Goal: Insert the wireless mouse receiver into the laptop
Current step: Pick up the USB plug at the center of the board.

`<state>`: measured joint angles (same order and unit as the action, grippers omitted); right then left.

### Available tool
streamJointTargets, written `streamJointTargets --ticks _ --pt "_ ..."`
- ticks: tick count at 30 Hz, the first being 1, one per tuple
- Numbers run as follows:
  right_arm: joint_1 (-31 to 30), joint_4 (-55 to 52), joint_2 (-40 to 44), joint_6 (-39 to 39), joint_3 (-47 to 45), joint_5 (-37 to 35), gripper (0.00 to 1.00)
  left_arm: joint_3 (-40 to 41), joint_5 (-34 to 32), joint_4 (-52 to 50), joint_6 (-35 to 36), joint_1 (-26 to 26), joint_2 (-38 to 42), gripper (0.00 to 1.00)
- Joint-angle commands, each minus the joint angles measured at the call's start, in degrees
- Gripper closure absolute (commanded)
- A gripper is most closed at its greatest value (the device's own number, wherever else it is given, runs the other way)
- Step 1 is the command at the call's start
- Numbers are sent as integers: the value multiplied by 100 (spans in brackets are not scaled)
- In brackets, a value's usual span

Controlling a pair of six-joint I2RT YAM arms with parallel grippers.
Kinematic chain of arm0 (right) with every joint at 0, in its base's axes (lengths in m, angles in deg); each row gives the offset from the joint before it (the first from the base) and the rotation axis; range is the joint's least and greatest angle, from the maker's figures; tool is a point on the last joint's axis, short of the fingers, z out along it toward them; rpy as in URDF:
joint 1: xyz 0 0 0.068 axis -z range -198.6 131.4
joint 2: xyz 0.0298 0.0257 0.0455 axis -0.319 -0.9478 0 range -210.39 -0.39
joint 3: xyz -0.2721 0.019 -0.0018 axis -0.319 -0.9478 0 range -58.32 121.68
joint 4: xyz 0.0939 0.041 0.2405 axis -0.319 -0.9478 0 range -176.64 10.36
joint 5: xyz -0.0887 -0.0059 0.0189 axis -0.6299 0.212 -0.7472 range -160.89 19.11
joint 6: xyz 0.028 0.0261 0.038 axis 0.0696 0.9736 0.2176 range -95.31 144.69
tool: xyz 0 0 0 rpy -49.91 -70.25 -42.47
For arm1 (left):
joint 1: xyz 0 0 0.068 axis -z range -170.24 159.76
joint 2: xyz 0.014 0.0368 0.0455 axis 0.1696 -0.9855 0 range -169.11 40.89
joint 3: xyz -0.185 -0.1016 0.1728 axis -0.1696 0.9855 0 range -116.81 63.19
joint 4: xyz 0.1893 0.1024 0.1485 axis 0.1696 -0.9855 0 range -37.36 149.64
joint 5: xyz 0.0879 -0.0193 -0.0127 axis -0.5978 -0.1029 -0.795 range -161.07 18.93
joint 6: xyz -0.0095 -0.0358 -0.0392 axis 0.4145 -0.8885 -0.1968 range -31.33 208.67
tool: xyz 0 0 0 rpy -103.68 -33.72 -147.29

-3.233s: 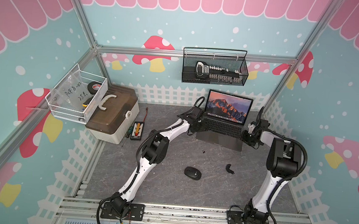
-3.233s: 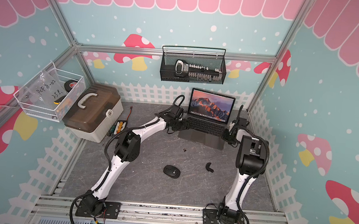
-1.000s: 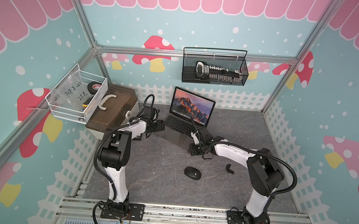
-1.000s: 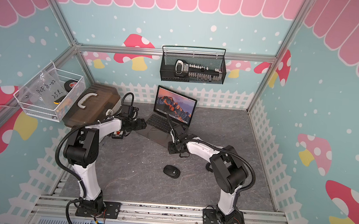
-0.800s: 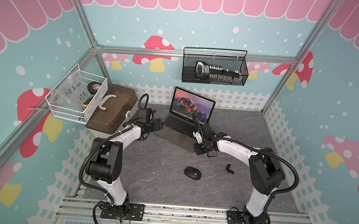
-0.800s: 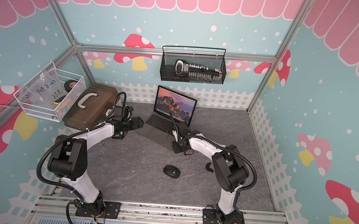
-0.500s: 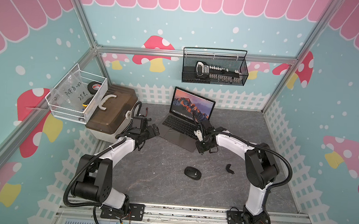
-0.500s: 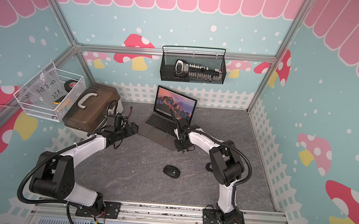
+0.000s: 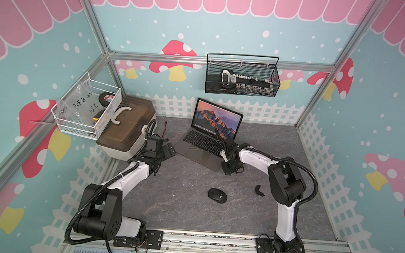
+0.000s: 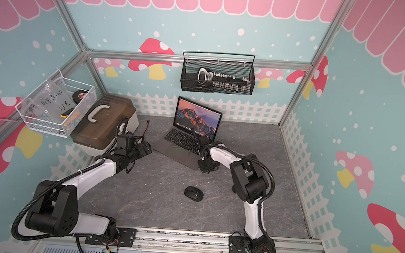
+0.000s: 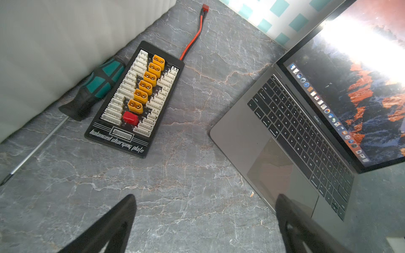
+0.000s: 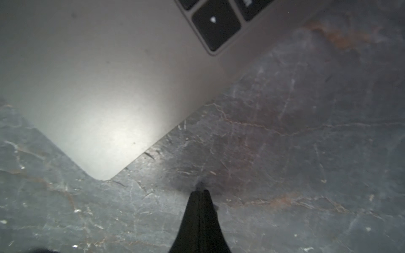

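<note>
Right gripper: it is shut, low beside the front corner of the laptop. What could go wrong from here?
1. The right gripper is shut, and only a tiny dark speck shows at its tips. If that is the receiver, so slight a hold may slip.
2. The left gripper is open and apart from the laptop, so a push into its side might slide it across the table.

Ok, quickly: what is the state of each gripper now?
Left gripper: open, holding nothing.
Right gripper: closed; a tiny dark bit at its tips, too blurred to identify.
</note>
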<state>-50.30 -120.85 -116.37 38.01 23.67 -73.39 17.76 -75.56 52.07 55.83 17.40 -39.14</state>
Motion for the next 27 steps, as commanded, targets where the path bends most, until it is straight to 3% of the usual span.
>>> streamJointTargets --ticks 1,11,14,17,22,27 --pt "142 -215 140 196 -233 -199 100 -44 53 176 -142 -8 -147 1" --pt "234 -88 658 227 -819 82 100 -150 207 195 -368 -13 -412 1" --pt "299 49 1017 127 -913 117 92 -149 201 195 -390 -12 -393 1" --pt "315 37 1240 -611 -932 188 77 -134 162 195 -340 -13 -313 1" --pt "321 -587 1245 -2728 -715 808 54 58 65 386 -154 -19 -48 1" --pt "340 -1390 864 -4154 -93 1006 48 210 136 536 -157 -52 97 1"
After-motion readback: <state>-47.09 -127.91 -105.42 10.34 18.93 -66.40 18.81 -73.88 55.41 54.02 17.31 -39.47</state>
